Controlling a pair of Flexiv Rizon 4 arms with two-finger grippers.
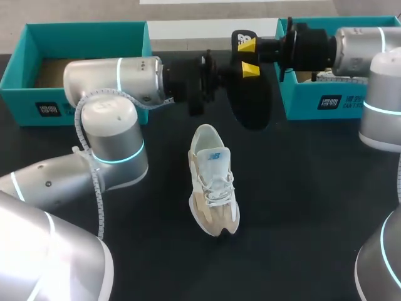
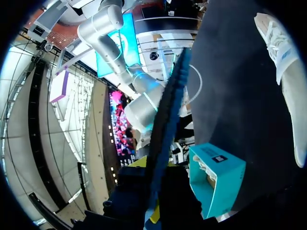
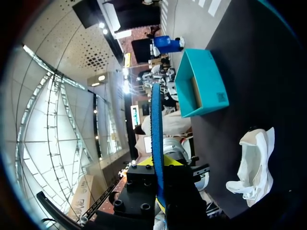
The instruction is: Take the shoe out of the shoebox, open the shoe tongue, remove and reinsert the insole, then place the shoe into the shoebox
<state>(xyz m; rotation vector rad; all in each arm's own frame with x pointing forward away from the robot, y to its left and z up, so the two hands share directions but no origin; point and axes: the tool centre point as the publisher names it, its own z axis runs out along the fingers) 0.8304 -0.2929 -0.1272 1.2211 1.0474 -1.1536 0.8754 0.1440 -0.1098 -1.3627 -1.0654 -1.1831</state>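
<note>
Sneaker (image 1: 213, 182) out on table. Insole (image 1: 249, 100) removed, clamped by right gripper (image 1: 247, 56) and, apparently, left gripper (image 2: 154, 201). Reinsertion and boxing outstanding.

Head view: fixed above and behind the robot, looking down on the whole table (image 1: 301, 188); the shoe (image 1: 213, 182) sits mid-frame.
Left wrist view: rides the left arm and faces across the table toward the right shoebox (image 1: 326, 94); the insole (image 2: 165, 124) is edge-on, very near.
Right wrist view: rides the right arm and faces the left shoebox (image 1: 81, 56); the insole is edge-on, very near.
Shared: all three views show the shoe and the insole.
</note>
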